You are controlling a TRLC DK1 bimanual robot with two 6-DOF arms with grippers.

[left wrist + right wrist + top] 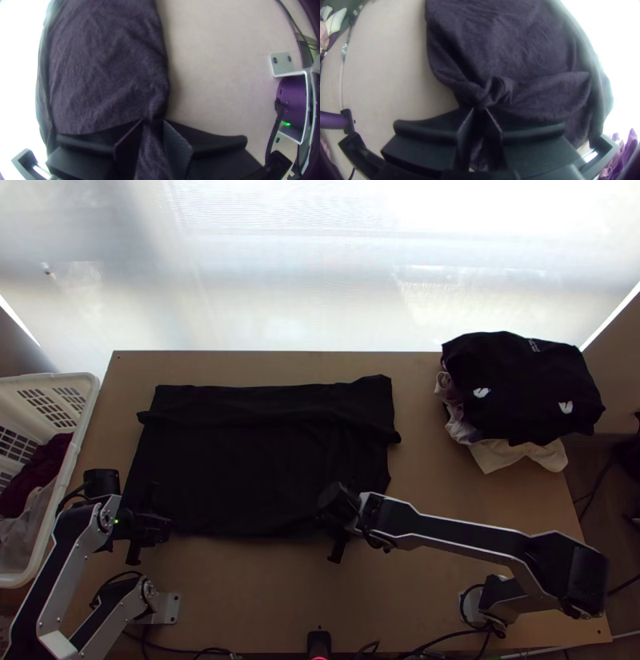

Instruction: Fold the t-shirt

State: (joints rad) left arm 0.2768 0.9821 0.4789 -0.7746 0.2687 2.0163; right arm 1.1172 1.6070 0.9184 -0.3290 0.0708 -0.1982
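Observation:
The black t-shirt (256, 460) lies as a wide rectangle on the table, a folded-over band along its far side. At its near left corner is my left gripper (149, 526); my right gripper (336, 529) is at the near edge, right of the middle. In the left wrist view, my left gripper (153, 122) is shut on a narrow ridge of the t-shirt (106, 66) at the cloth's border. Bunched cloth of the t-shirt (506, 43) gathers in a twisted knot at my right gripper (480, 110), which is shut on it.
A pile of clothes (520, 388), black on top and pale below, lies at the table's far right. On the left, a white basket (86, 412) holding dark red and pale cloth stands beside the table (416, 596). Bare wood runs along the t-shirt's near side.

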